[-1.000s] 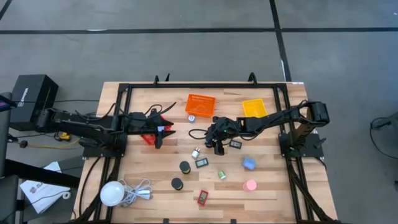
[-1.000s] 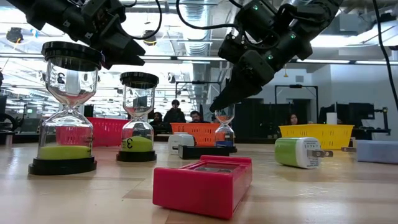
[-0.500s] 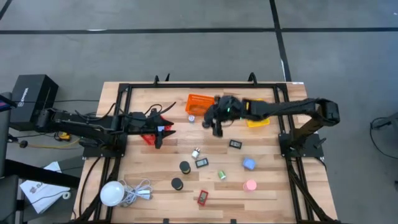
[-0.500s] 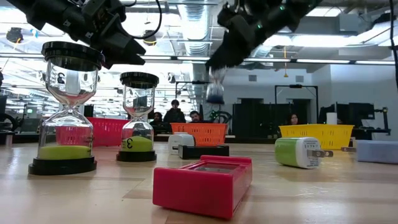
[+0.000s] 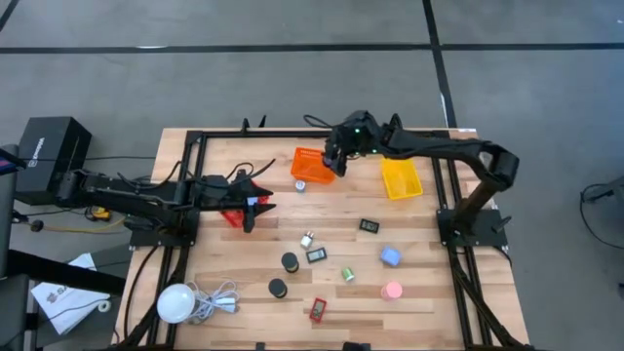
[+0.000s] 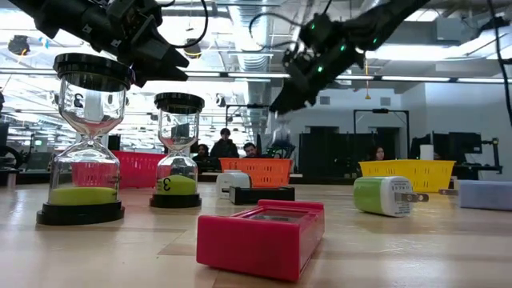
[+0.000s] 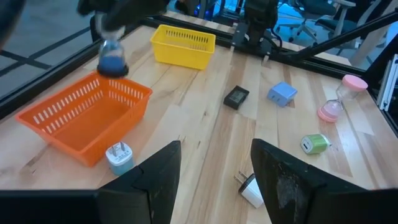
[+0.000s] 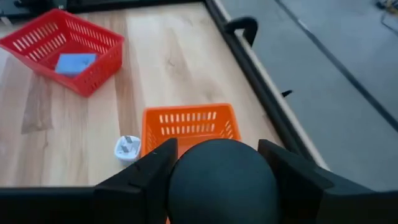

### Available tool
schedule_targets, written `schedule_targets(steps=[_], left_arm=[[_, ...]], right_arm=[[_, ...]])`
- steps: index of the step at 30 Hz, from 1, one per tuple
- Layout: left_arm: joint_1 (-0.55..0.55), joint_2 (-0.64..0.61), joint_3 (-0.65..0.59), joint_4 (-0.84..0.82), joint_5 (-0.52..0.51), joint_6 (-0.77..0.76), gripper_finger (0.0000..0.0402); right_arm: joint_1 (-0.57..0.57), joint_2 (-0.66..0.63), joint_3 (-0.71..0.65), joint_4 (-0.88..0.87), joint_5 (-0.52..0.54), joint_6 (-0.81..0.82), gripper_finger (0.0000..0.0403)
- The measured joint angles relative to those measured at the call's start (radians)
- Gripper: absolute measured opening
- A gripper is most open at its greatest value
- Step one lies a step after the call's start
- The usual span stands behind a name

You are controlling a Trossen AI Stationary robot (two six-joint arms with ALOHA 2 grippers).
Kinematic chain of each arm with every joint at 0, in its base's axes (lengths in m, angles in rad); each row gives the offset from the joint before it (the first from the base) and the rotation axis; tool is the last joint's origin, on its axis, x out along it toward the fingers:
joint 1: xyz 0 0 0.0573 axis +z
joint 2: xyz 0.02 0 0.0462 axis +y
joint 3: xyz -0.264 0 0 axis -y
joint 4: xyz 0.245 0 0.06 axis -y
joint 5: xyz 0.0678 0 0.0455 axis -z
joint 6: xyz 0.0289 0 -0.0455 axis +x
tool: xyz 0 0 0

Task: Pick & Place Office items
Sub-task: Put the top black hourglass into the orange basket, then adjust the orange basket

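My right gripper (image 5: 332,159) is shut on a small hourglass with blue sand (image 7: 113,57), above the orange basket (image 5: 312,164) near the table's far edge. My left gripper (image 5: 255,203) waits open over the red basket (image 5: 232,213). Spread over the table's middle and near part stand or lie two black-capped hourglasses (image 5: 290,261) (image 5: 278,287), a pink hourglass (image 5: 392,290), a blue plug (image 5: 390,256), a green plug (image 5: 347,275), a red piece (image 5: 318,310), two black pieces (image 5: 370,226) (image 5: 318,255) and a white plug (image 5: 307,239). My right gripper has the hourglass by its round black top cap (image 8: 222,177), pinched between the two fingers (image 8: 149,177), which come from above. The hourglass hangs upright below the fingers, lifted clear, just over the orange basket's rim (image 7: 124,87).
A yellow basket (image 5: 400,175) sits right of the orange one. A white-and-blue plug (image 5: 300,184) lies beside the orange basket. A blue block (image 8: 74,63) lies in the red basket. A white globe with coiled cord (image 5: 177,302) occupies the near left corner. People (image 6: 226,146) are in the room behind.
My right gripper has risen from the middle of the table with the hourglass and carried it toward the far edge and a little left, ending above the orange basket. The hourglass is lifted clear of the table. The left arm has kept still.
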Motion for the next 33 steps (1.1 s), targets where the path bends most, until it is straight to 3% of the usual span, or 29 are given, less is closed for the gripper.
schedule_targets(steps=[4, 13, 18, 23, 33], left_arm=[[0.000, 0.000, 0.000, 0.000, 0.000, 0.000, 0.0191], [0.000, 0.000, 0.000, 0.005, 0.000, 0.002, 0.0191], [0.000, 0.000, 0.000, 0.009, 0.000, 0.002, 0.0191], [0.000, 0.000, 0.000, 0.015, 0.000, 0.002, 0.0191], [0.000, 0.000, 0.000, 0.022, 0.000, 0.002, 0.0191]], right_arm=[[-0.004, 0.066, 0.002, 0.074, -0.020, 0.001, 0.0219], [-0.022, 0.157, 0.005, 0.077, -0.019, 0.037, 0.0126], [-0.021, 0.144, 0.006, 0.080, -0.019, 0.032, 0.0115], [-0.010, 0.118, 0.006, 0.085, -0.019, -0.031, 0.0146], [0.055, 0.117, 0.011, 0.071, -0.019, -0.253, 0.0255]])
